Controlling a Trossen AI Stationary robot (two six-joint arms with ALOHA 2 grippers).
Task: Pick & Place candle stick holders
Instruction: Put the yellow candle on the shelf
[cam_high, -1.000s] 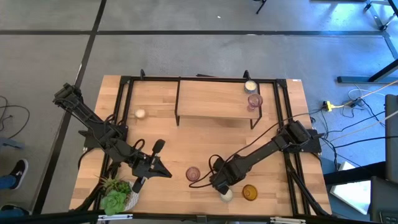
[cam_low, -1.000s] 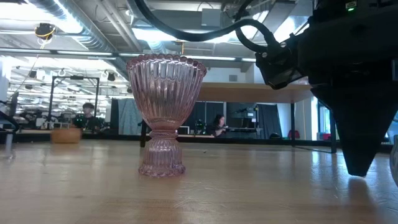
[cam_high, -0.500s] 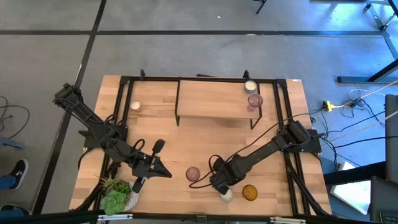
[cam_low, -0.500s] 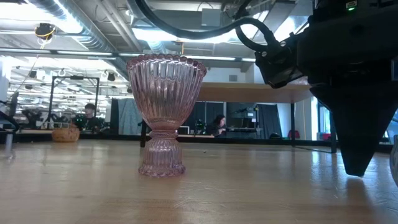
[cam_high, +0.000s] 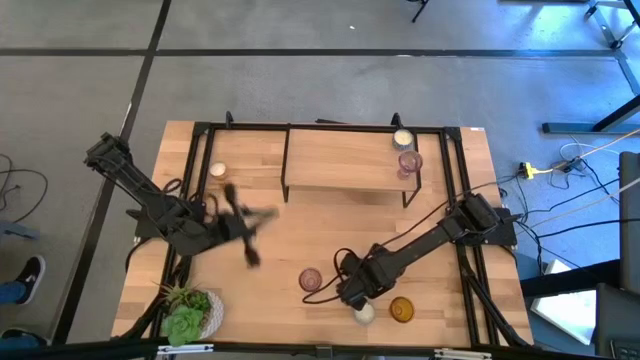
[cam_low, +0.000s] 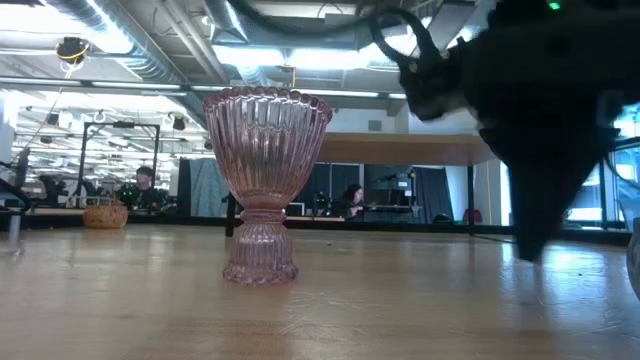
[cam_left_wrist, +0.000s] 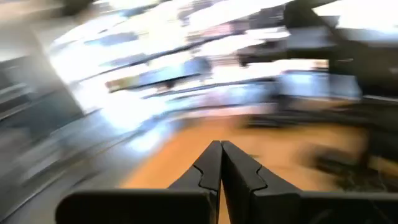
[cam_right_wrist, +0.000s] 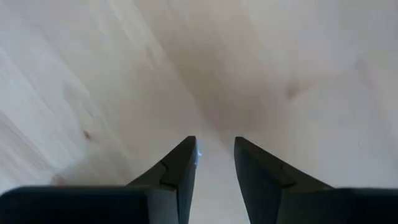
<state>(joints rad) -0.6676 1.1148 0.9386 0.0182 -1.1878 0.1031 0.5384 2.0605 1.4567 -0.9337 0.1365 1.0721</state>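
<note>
My right gripper sits low in the frame's lower middle, jaws slightly spread with only bare bench between them, poised beside the cream holder, with pink and amber ones flanking. My left gripper, jaws pressed together, crosses centre-left empty.

Left gripper jaws closed; right gripper jaws slightly parted.
</note>
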